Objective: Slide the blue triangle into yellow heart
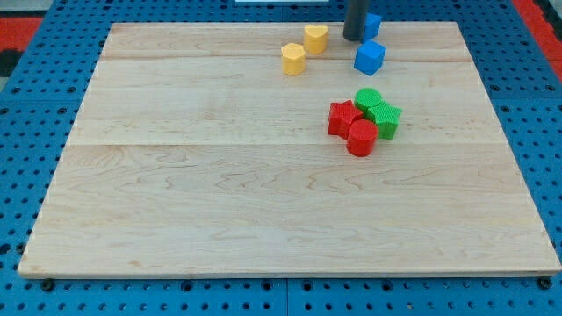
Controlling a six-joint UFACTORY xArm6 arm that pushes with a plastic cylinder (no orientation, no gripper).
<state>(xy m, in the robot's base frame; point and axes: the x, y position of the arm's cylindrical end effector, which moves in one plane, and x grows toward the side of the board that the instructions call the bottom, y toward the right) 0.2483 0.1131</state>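
The yellow heart [315,38] lies near the board's top edge. A yellow hexagon [293,59] lies just below and to its left. The blue triangle [372,24] is at the top edge, partly hidden behind my rod. My tip [354,38] rests on the board against the triangle's left side, to the right of the heart. A blue cube [370,56] lies just below the tip, to its right.
A tight cluster sits right of centre: a red star [343,118], a red cylinder [361,138], a green cylinder [368,98] and a green star [385,118]. The wooden board [219,193] lies on a blue pegboard.
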